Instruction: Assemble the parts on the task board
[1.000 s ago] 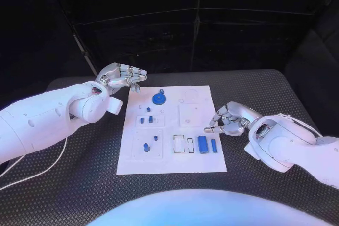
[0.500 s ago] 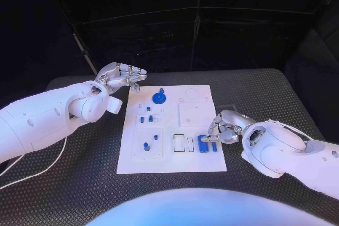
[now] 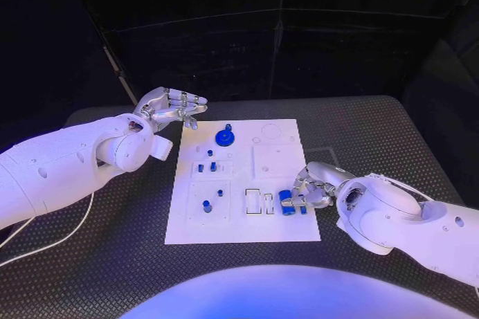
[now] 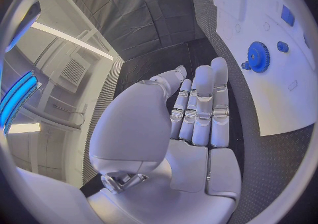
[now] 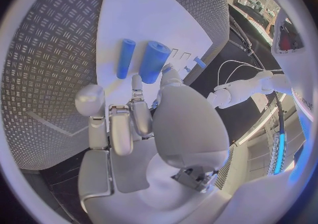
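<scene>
The white task board lies in the middle of the table. A blue gear stands near its far end, with several small blue pegs in the left column. A thick blue cylinder and a thin one lie side by side at the board's near right. My right hand hovers low over them, its fingertips at the thick cylinder, which still lies flat on the board beside the thin one. My left hand hangs above the table off the board's far left corner, holding nothing.
Black ribbed matting covers the table around the board. In the left wrist view my left hand has straight fingers, and the gear stands on the board beyond them. A white cable trails at the left.
My right hand has moved toward me along the board's right edge and come to hover over the two blue cylinders. The left hand has stayed put.
</scene>
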You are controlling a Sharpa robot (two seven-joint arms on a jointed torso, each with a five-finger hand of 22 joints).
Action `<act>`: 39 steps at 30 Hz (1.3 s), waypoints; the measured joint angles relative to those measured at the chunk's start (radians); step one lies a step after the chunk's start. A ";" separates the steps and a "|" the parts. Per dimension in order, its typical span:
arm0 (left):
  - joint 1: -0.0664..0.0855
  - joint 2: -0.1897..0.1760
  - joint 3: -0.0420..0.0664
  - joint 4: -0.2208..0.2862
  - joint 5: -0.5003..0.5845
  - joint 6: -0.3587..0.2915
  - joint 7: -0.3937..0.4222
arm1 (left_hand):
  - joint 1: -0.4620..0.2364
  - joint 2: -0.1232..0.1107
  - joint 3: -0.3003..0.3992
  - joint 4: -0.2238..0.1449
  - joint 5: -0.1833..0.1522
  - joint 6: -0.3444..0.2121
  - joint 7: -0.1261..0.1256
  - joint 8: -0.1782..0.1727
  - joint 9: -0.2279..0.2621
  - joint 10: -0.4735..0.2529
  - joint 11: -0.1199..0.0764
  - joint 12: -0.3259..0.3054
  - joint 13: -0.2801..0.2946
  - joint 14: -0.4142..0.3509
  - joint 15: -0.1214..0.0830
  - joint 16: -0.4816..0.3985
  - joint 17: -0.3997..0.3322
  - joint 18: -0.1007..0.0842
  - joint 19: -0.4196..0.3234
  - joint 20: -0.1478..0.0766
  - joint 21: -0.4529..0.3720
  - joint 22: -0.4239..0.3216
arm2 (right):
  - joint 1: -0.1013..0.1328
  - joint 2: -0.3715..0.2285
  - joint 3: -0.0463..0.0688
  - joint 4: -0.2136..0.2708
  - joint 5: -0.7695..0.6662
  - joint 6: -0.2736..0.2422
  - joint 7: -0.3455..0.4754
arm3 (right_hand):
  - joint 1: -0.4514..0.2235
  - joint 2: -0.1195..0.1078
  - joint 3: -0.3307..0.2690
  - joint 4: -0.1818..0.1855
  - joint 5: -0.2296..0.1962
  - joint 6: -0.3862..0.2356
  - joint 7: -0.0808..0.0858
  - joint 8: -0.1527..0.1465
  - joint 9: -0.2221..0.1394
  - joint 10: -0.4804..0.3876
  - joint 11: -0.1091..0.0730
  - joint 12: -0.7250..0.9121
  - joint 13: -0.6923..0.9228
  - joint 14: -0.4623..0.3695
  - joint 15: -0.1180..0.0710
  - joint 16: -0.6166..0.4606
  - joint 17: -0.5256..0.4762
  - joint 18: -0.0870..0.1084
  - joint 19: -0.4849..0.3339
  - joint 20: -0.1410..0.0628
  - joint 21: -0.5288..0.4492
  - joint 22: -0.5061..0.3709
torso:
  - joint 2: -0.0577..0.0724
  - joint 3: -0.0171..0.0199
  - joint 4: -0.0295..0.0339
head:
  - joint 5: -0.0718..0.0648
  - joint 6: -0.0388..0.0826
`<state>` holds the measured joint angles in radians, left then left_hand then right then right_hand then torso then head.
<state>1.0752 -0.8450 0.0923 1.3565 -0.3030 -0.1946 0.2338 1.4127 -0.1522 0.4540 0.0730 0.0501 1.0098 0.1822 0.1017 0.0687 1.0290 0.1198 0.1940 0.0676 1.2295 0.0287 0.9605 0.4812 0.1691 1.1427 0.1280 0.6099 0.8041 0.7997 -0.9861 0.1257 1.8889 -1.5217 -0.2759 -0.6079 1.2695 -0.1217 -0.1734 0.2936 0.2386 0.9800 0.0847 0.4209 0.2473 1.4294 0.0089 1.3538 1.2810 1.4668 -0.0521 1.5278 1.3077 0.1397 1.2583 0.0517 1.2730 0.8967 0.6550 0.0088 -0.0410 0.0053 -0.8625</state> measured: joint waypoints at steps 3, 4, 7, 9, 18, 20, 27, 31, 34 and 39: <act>0.000 -0.002 0.000 0.001 0.000 0.000 0.000 | 0.000 0.000 0.000 0.000 0.000 0.000 0.000 0.000 0.000 0.000 0.000 0.000 0.000 0.000 0.000 0.000 0.000 0.000 0.000 0.000 0.000 0.000 | -0.006 0.009 0.000 -0.008 -0.009 0.009 -0.005 | -0.004 0.004 0.000 0.000 0.000 0.000 0.000 0.000 0.003 0.004 -0.004 0.000 0.001 0.000 0.000 0.000 0.000 -0.016 0.000 0.000 0.000 0.002 | 0.000 0.0000 0.0000 | 0.002 -0.002; 0.000 -0.002 0.000 0.001 0.000 0.001 -0.001 | 0.000 0.000 0.000 0.000 0.000 0.000 0.000 0.000 0.000 0.000 0.000 0.000 0.000 0.000 0.000 0.000 0.000 0.000 0.000 0.000 0.000 0.000 | -0.009 0.013 0.000 -0.011 -0.013 0.011 -0.007 | -0.004 0.004 0.000 0.000 0.000 0.000 0.000 0.000 0.003 0.004 -0.004 0.000 0.001 0.000 0.000 0.000 0.000 -0.016 0.000 0.000 0.000 0.002 | 0.000 0.0000 0.0000 | 0.003 -0.002; 0.000 -0.003 0.000 0.002 0.000 0.001 -0.001 | 0.000 0.000 0.000 0.000 0.000 0.000 0.000 0.000 0.000 0.000 0.000 0.000 0.000 0.000 0.000 0.000 0.000 0.000 0.000 0.000 0.000 0.000 | -0.021 0.025 0.002 -0.018 -0.025 0.016 -0.010 | -0.004 0.004 0.000 0.000 0.000 -0.003 -0.003 0.010 0.011 0.004 -0.004 0.000 0.003 0.000 0.000 0.000 0.000 -0.016 0.000 0.000 0.000 0.001 | 0.000 0.0000 0.0002 | 0.004 -0.003; 0.000 -0.003 0.000 0.003 0.000 0.002 -0.002 | 0.000 0.000 -0.003 0.003 0.000 0.000 0.000 0.000 0.000 -0.004 0.004 0.000 0.000 0.000 0.000 0.000 0.000 0.000 0.000 0.000 0.000 0.000 | -0.026 0.034 0.003 -0.020 -0.033 0.017 -0.011 | -0.004 0.004 0.000 0.000 0.000 -0.003 -0.003 0.015 0.015 0.004 -0.004 0.000 0.005 0.000 0.000 0.000 0.000 -0.016 0.000 0.000 0.000 0.002 | 0.000 0.0001 0.0009 | 0.005 -0.003; 0.000 -0.009 0.000 0.005 0.000 0.003 -0.004 | 0.000 0.000 -0.003 0.003 0.000 0.000 0.000 0.000 0.000 -0.004 0.004 0.000 0.000 0.000 0.000 0.000 0.000 0.000 0.000 0.000 0.000 0.000 | -0.042 0.049 0.004 -0.020 -0.059 -0.007 -0.010 | -0.005 0.037 0.004 -0.004 0.056 -0.018 -0.011 0.061 0.044 0.013 -0.013 0.020 0.027 0.000 -0.007 0.004 0.000 -0.016 0.003 -0.004 0.005 0.011 | 0.000 0.0002 0.0002 | 0.009 -0.006; 0.000 -0.009 0.000 0.005 0.000 0.004 -0.004 | 0.000 0.000 -0.003 0.003 0.000 0.000 0.000 0.000 0.000 -0.004 0.004 0.000 0.000 0.000 0.000 0.000 0.000 0.000 0.000 0.000 0.000 0.000 | -0.045 0.049 0.003 -0.017 -0.061 -0.020 -0.009 | 0.004 0.052 0.005 -0.005 0.078 -0.018 -0.011 0.069 0.047 0.018 -0.011 0.024 0.027 0.000 -0.007 0.004 0.000 -0.016 0.004 -0.004 0.009 0.016 | 0.000 0.0003 -0.0005 | 0.009 -0.006; 0.000 -0.009 0.000 0.006 0.000 0.004 -0.005 | 0.000 0.000 -0.003 0.003 0.000 0.000 0.000 0.000 0.000 -0.004 0.004 0.000 0.000 0.000 0.000 0.000 0.000 0.000 0.000 0.000 0.000 0.000 | -0.052 0.029 -0.002 0.008 -0.061 -0.089 -0.005 | 0.023 0.078 0.007 -0.007 0.128 -0.030 -0.006 0.090 0.063 0.024 -0.016 0.032 0.027 -0.004 -0.011 0.008 0.000 -0.016 0.011 -0.011 0.014 0.029 | -0.001 0.0011 -0.0012 | 0.010 -0.006; 0.000 -0.008 0.000 0.004 0.000 0.005 -0.005 | 0.000 0.000 -0.003 0.003 0.000 0.000 0.000 0.000 0.000 -0.004 0.004 0.000 0.000 0.000 0.000 0.000 0.000 0.000 0.000 0.000 0.000 0.000 | -0.052 0.021 -0.001 0.039 -0.055 -0.139 0.006 | 0.028 0.083 0.004 -0.009 0.151 -0.034 -0.010 0.099 0.072 0.025 -0.018 0.032 0.027 0.000 -0.014 0.008 0.000 -0.016 0.011 -0.011 0.016 0.031 | -0.002 0.0006 -0.0012 | 0.009 -0.003; 0.000 -0.005 0.000 0.004 0.000 0.005 -0.005 | 0.000 0.000 -0.003 0.003 0.000 0.000 0.000 0.000 0.000 -0.004 0.004 0.000 0.000 0.000 0.000 0.000 0.000 0.000 0.000 0.000 0.000 0.000 | -0.052 0.022 -0.001 0.054 -0.047 -0.172 0.020 | 0.034 0.088 0.002 -0.011 0.159 -0.034 -0.010 0.103 0.072 0.025 -0.018 0.035 0.027 0.000 -0.014 0.008 0.000 -0.016 0.010 -0.011 0.016 0.033 | -0.002 0.0003 -0.0001 | 0.008 0.000; -0.001 -0.005 0.000 0.004 0.000 0.006 -0.005 | 0.000 0.000 -0.003 0.003 0.000 0.000 0.000 0.000 0.000 -0.004 0.004 0.000 0.000 0.000 0.000 0.000 0.000 0.000 0.000 0.000 0.000 -0.001 | -0.052 0.046 0.000 0.051 -0.029 -0.200 0.037 | 0.036 0.091 -0.002 -0.007 0.163 -0.038 -0.013 0.105 0.073 0.025 -0.018 0.035 0.027 0.000 -0.014 0.008 0.000 -0.016 0.010 -0.011 0.016 0.033 | -0.001 -0.0002 0.0011 | 0.010 0.002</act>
<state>1.0747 -0.8499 0.0924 1.3604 -0.3030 -0.1885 0.2287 1.4127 -0.1523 0.4515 0.0756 0.0501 1.0098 0.1822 0.1016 0.0688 1.0255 0.1234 0.1939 0.0677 1.2295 0.0287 0.9605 0.4815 0.1691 1.1427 0.1280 0.6099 0.8034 0.7480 -0.9396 0.1252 1.9398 -1.5508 -0.4755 -0.5708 1.3057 -0.0309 -0.1750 0.2867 0.4019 0.9425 0.0717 0.5256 0.3200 1.4544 -0.0090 1.3890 1.3080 1.4667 -0.0664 1.5356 1.3074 0.1238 1.2688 0.0411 1.2889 0.9296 0.6539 0.0086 -0.0400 0.0154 -0.8608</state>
